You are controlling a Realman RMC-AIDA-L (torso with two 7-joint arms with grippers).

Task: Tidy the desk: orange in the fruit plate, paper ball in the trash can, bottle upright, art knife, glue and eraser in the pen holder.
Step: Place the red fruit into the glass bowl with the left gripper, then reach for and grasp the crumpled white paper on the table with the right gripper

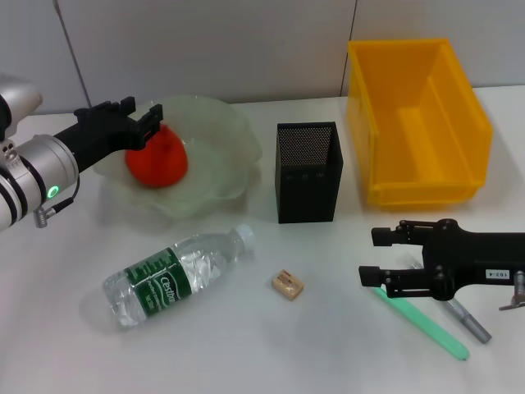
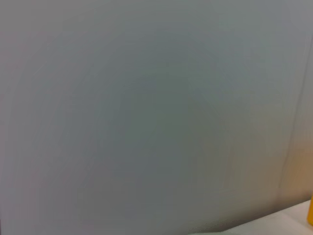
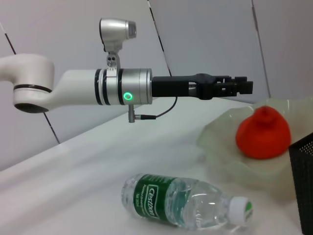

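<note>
Orange (image 1: pixel 157 164) skin, red and bumpy with a small raised nub on top, glows inside the fruit plate (image 1: pixel 215 148), a pale green translucent bowl with a ruffled rim standing at the far left of the white worktop (image 1: pixel 246 345). The left gripper (image 1: pixel 144 123) hangs just above the fruit, its jaws apart and not touching it in the right wrist view. Nearer the front, the bottle (image 1: pixel 172 275) lies on its side, clear plastic with a green label and a white cap pointing toward the pen holder (image 1: pixel 307 172), a black mesh cup standing between the plate and the yellow trash can (image 1: pixel 418 123). The eraser (image 1: pixel 288 285), a tiny tan block, lies just beside the bottle's cap end. The right gripper (image 1: pixel 377 256) hovers low at the front right, jaws apart, over a green art knife (image 1: pixel 426 325) and a grey pen-like stick (image 1: pixel 469 320).
</note>
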